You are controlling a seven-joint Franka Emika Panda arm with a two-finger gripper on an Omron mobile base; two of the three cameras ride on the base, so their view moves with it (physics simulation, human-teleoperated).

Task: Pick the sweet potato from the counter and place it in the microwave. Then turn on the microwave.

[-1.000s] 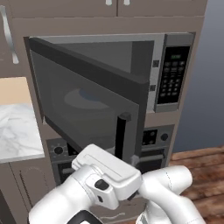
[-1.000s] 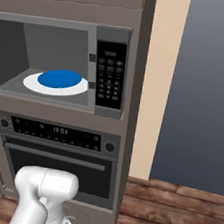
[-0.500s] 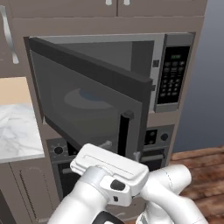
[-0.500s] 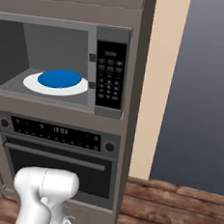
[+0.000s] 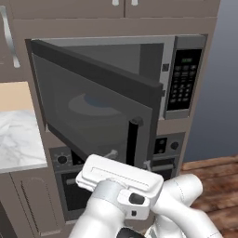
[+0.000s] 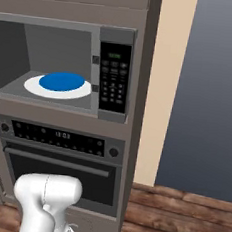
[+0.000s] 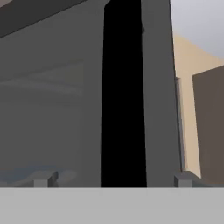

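Facing the microwave (image 6: 62,67) door handle (image 7: 124,94) with fingers (image 7: 43,178) spread; door half open, blue plate (image 6: 62,80) inside. Next: fetch the sweet potato, likely.

no legible text except the oven clock, roughly 13:03; microwave (image 6: 67,68) keypad (image 6: 113,85) glyphs too blurred

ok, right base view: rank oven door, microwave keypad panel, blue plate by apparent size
1. Oven door, largest even with the arm covering part of it.
2. Microwave keypad panel.
3. Blue plate. The panel is tall and narrow; the plate is seen at a slant and sits deeper in.
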